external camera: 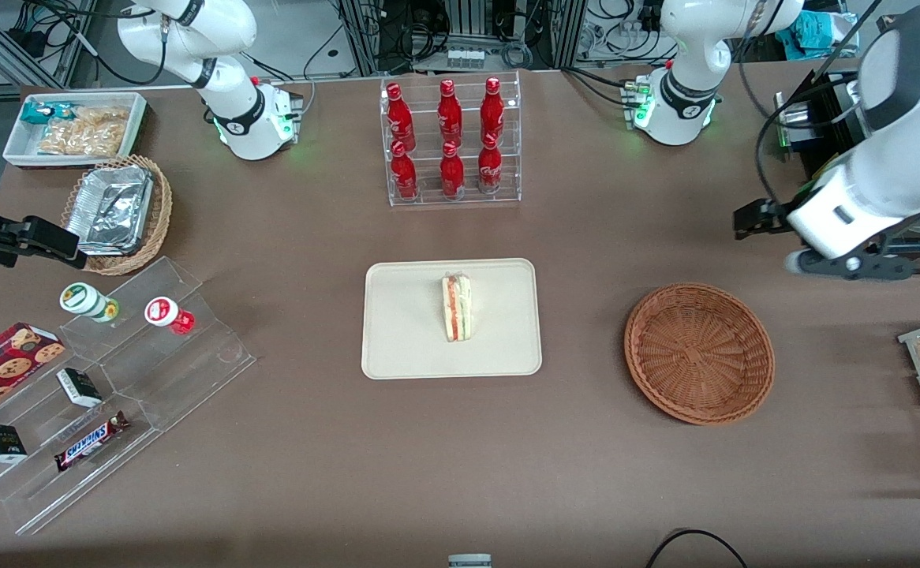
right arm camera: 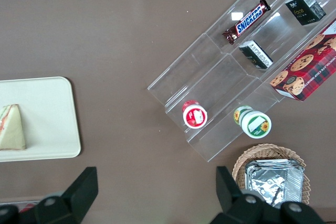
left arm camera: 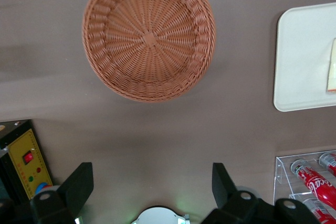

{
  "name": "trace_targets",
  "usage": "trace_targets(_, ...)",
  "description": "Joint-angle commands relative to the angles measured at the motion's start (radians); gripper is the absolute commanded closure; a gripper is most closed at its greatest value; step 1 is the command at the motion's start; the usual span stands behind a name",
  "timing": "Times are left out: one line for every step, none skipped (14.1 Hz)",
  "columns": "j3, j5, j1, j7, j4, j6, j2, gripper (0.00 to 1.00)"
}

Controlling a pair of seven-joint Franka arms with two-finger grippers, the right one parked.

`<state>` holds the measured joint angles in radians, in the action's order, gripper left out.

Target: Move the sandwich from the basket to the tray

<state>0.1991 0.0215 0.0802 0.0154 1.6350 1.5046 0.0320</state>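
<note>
While gripper [left arm camera: 149,187] hovers spread, sandwich [external camera: 456,307] occupies tray [external camera: 405,347].

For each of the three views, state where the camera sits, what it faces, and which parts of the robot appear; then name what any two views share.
Front view: high above the table, looking down at the tray, the sandwich on it, the empty basket and both arms.
Left wrist view: on the working arm, looking down past the open gripper at the basket; the gripper hangs above bare table beside the basket, farther from the front camera.
Right wrist view: on the parked arm, looking down at an acrylic snack stand.
All three share the tray and sandwich.
</note>
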Motion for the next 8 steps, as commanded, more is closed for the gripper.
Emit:
trace_targets(0.013,0.011,0.004,-0.008,-0.029,-0.011,-0.017,0.00)
trace_targets(0.013,0.012,0.003,-0.006,-0.038,-0.011,-0.017,0.00)
trace_targets(0.013,0.011,0.003,0.001,-0.046,-0.009,-0.017,0.00)
trace_targets(0.014,0.011,0.001,0.005,-0.052,-0.009,-0.017,0.00)
trace_targets(0.016,0.008,0.000,0.005,-0.064,-0.007,-0.015,0.00)
trace_targets(0.019,0.005,-0.002,0.003,-0.082,-0.007,-0.007,0.00)
trace_targets(0.019,0.002,-0.005,0.003,-0.095,-0.007,-0.003,0.00)
trace_targets(0.019,0.002,-0.005,0.003,-0.096,-0.004,-0.001,0.00)
